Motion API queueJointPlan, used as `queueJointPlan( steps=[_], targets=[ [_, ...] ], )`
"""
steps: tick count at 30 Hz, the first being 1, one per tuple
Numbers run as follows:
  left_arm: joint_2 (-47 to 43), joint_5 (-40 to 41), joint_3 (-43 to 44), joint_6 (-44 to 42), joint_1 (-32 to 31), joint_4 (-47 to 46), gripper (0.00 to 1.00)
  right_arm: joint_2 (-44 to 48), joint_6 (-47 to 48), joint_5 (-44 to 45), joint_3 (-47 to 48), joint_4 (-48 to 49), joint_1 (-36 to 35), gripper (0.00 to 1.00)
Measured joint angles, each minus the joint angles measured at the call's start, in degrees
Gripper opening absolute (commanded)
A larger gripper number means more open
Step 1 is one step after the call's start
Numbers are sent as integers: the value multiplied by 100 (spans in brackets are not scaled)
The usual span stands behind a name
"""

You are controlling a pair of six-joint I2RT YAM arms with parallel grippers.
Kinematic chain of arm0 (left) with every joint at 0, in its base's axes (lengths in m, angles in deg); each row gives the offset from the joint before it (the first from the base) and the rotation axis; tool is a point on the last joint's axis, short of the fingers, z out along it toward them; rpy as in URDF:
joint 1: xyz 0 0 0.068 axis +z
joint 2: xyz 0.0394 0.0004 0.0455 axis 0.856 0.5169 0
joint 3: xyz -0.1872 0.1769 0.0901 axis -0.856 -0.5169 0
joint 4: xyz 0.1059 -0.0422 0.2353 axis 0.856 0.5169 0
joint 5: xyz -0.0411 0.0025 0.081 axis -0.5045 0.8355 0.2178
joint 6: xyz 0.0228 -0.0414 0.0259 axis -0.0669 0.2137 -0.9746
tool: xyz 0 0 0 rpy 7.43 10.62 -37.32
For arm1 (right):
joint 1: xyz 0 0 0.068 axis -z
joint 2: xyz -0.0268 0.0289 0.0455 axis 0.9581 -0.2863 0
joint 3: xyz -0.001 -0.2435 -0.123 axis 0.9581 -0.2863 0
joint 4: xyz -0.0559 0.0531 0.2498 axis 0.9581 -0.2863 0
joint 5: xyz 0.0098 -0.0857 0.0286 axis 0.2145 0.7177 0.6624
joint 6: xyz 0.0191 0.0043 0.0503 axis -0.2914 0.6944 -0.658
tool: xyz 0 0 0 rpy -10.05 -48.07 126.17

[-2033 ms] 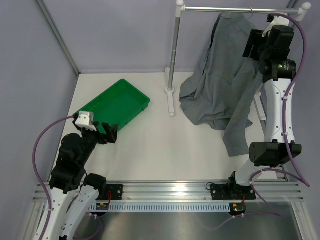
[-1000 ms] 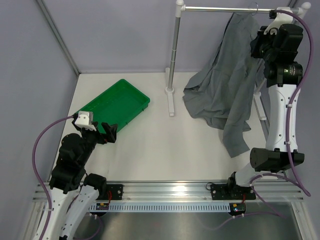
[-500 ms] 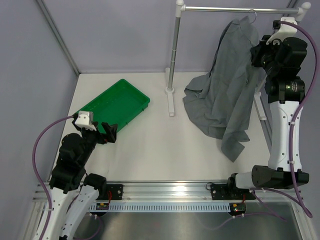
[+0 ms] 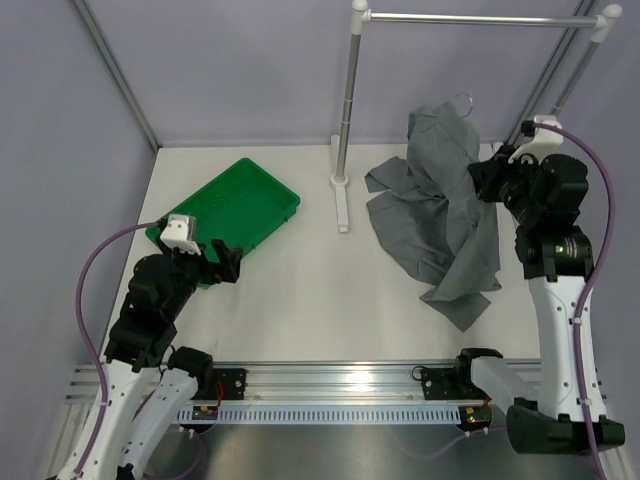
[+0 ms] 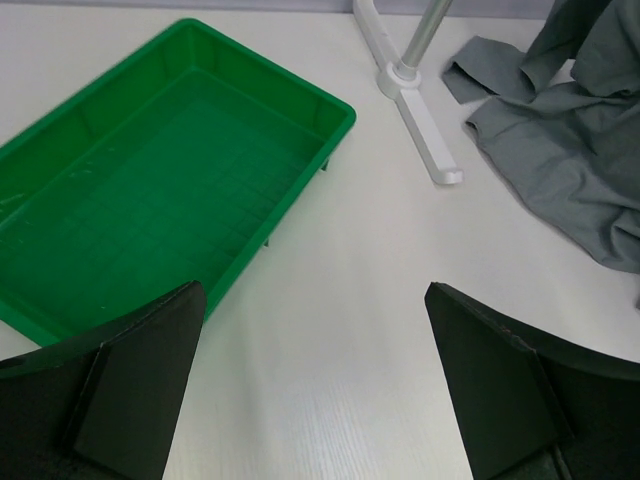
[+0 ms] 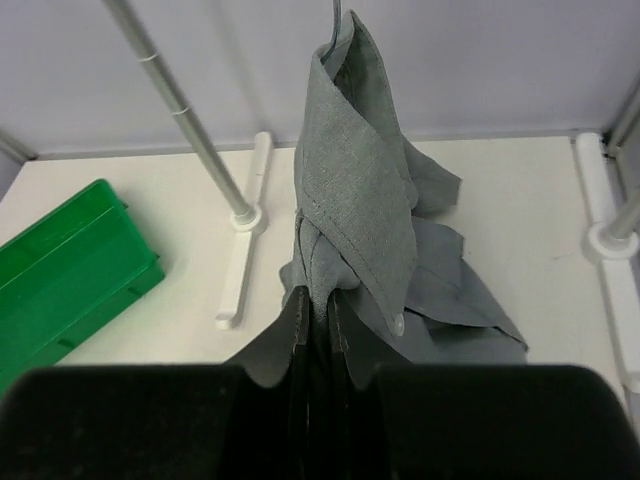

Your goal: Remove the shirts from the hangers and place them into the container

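The grey shirt (image 4: 440,215), lately hung on the rail (image 4: 470,18), is now lifted clear with the hanger hook (image 4: 460,99) kept in its collar, so unhooking is done but not unthreading. It is gripped by the right pincer (image 6: 318,300), collar raised rearward, tail trailed nearward on the worktop (image 4: 330,290), well apart from the green tray (image 4: 235,205); the left pincer (image 4: 222,262) is held open.

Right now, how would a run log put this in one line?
right jaws: shut on shirt | shirt: off rail, partly on table | left jaws: open near tray | tray: empty
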Motion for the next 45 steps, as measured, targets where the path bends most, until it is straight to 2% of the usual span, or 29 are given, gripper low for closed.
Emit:
queueJointPlan(
  steps=[5,11,14,17,23,27,33,38,45],
  targets=[
    [330,-481,149,337,0,-7,99,1034,-234,-59,-1274,267,-752,0],
    [1003,-1266,1012,903,-111,-186,99,1482,-597,-232,-2459,686,-1513,0],
    [1235,-1421,1325,1137,-428,-400,99,1563,-822,-345,-2938,901,-1794,0],
    [1550,-1375,1600,1298,-1043,-601,99,1617,-975,-374,-3311,1110,-2159,0],
    [2787,-549,2470,1276,-2706,-765,99,1646,-1167,-374,-3805,1558,-2638,0],
    [3821,17,3191,1209,-3329,-857,99,1703,-1248,-361,-3926,1727,-2813,0],
    [4944,686,3947,1211,-3635,-946,96,1836,-1276,-328,-3936,1897,-3038,0],
    [5604,1147,4487,1217,-3729,-953,85,1888,-1268,-321,-3936,1919,-3171,0],
    [6194,1515,4999,1237,-3738,-846,75,2013,-1239,-323,-3936,1915,-3254,0]
  ],
)
